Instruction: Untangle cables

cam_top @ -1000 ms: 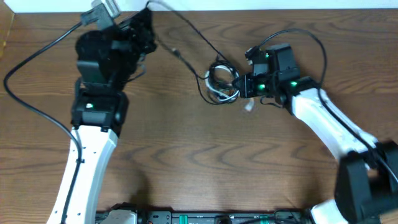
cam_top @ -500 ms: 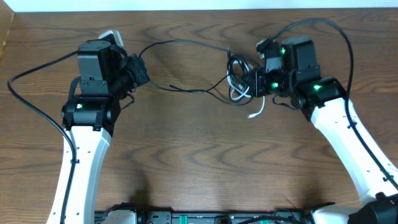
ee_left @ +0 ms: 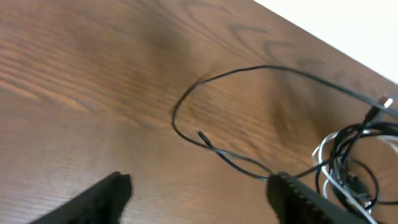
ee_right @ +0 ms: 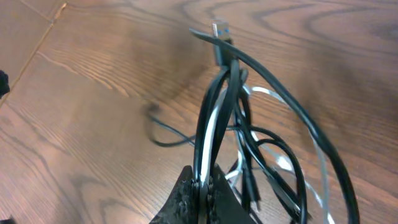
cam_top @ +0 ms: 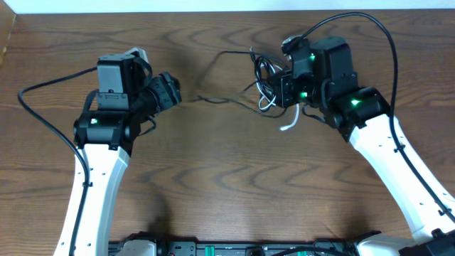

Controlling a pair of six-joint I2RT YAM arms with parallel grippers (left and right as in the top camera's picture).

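Left gripper (cam_top: 170,89): jaws spread wide, empty. Black cable (cam_top: 213,100) loose tail swings in air just ahead at 3 o'clock, long axis 9-to-3, leading to tangle (cam_top: 265,84). Left arm nearer tail. Farther on, tangle held up by right gripper (ee_right: 203,186), jaws clenched on black and white strands. White cable (cam_top: 288,126) end dangles at 6 o'clock below it.

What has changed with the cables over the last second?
The left gripper came back from the far edge and let go of the black cable; its free end now swings down through the air. The right gripper carried the tangled bundle slightly farther away, staying shut on it.
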